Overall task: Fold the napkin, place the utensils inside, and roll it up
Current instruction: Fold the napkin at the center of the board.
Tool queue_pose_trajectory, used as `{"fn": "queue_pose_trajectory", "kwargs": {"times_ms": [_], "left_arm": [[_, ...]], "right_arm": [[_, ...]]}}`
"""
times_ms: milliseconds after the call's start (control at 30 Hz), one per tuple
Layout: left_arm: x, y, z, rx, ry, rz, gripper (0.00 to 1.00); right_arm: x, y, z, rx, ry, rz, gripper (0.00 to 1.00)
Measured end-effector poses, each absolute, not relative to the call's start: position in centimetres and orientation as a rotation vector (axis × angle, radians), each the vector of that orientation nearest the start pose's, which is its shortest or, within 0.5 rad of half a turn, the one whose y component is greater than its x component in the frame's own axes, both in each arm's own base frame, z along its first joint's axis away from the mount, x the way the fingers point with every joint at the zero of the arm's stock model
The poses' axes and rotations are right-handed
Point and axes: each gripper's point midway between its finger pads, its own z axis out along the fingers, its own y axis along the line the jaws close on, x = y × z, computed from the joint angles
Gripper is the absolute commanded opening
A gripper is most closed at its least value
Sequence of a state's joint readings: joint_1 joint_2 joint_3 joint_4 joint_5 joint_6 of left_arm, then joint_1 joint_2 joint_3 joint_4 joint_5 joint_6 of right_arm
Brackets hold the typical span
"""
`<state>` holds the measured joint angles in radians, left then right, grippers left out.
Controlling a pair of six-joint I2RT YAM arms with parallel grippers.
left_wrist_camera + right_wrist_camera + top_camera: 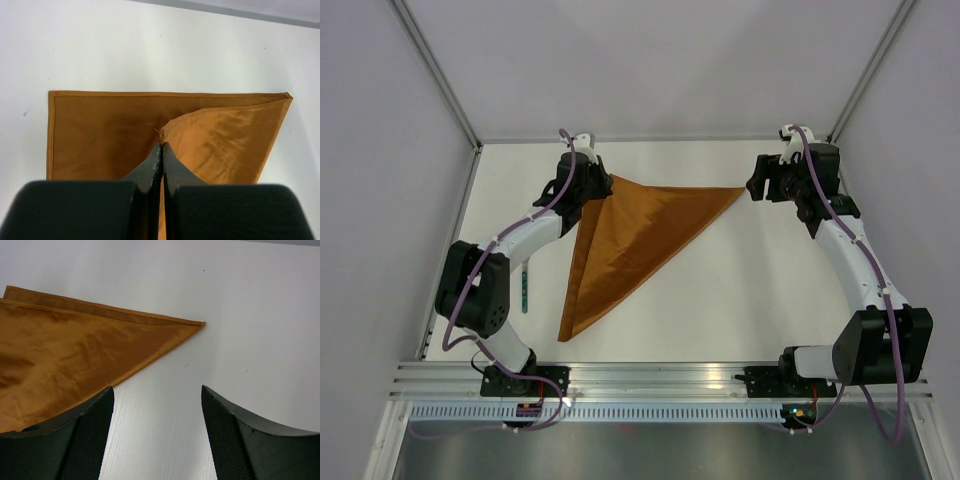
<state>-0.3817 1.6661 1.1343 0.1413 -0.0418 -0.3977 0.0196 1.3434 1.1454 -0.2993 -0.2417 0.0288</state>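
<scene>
The rust-brown napkin (pixel 630 240) lies on the white table folded into a triangle, one point at the right, one at the near left. My left gripper (pixel 597 185) is shut on the top layer's corner at the back left; in the left wrist view the gripper (pixel 162 145) pinches that corner of the napkin (pixel 105 130) above the lower layer. My right gripper (pixel 757 188) is open and empty just right of the napkin's right point; in the right wrist view the gripper (pixel 157 392) is over bare table beside the napkin (pixel 60 355). A teal utensil (pixel 523 288) lies left of the napkin.
White walls enclose the table at the back and sides. An aluminium rail (pixel 650 375) runs along the near edge by the arm bases. The left arm's elbow (pixel 475 285) hangs over the teal utensil's side.
</scene>
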Motion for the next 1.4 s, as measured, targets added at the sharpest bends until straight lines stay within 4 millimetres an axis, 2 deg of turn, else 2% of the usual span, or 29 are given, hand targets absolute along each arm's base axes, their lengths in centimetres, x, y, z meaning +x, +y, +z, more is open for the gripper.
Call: {"fn": "queue_pose_trajectory", "kwargs": {"times_ms": [367, 733, 1133, 1300, 1400], "left_arm": [[48.1, -18.5, 18.5, -0.058, 1.966, -0.46, 0.02], [48.5, -17.9, 17.4, -0.067, 1.987, -0.446, 0.02], [49.2, -16.0, 16.7, -0.106, 1.998, -0.417, 0.02], [49.4, -15.8, 15.2, -0.115, 2.026, -0.401, 0.02], [49.5, -15.6, 13.8, -0.122, 2.053, -0.385, 0.07]], "right_arm": [[40.7, 5.3, 22.2, -0.145, 2.076, 0.295, 0.76], [40.8, 5.4, 21.6, -0.145, 2.092, 0.298, 0.76], [40.8, 5.4, 21.3, -0.144, 2.103, 0.3, 0.76], [40.9, 5.4, 20.9, -0.144, 2.112, 0.302, 0.76], [40.9, 5.4, 20.8, -0.146, 2.114, 0.301, 0.76]]}}
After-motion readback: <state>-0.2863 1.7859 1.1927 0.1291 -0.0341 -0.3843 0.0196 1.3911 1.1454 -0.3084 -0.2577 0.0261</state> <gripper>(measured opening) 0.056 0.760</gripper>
